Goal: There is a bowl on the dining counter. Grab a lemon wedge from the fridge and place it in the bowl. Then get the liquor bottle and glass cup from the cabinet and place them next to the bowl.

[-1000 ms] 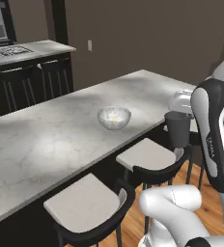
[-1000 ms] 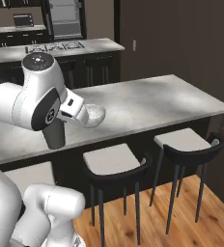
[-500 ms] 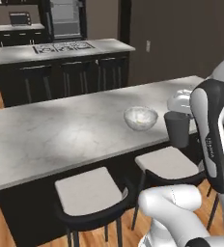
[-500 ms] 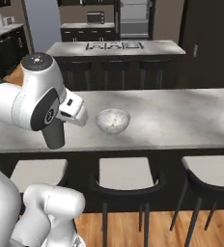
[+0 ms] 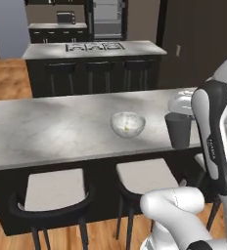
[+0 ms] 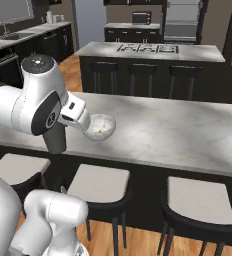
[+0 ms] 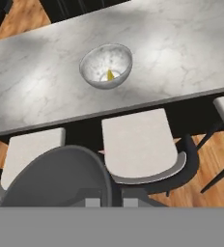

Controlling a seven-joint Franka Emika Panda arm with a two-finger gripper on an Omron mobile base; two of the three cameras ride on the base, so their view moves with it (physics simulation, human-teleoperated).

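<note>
The gripper (image 5: 180,117) hangs over the near edge of the dining counter (image 5: 52,129), jaws clenched on the glass cup (image 5: 178,130), which is held above the stools (image 5: 52,193). The bowl (image 5: 127,124) sits on the counter just beside the cup, the lemon wedge (image 7: 110,75) inside it. Beyond stands a marble island (image 5: 93,49) with stove burners (image 5: 94,47), more stools tucked along its front.
</note>
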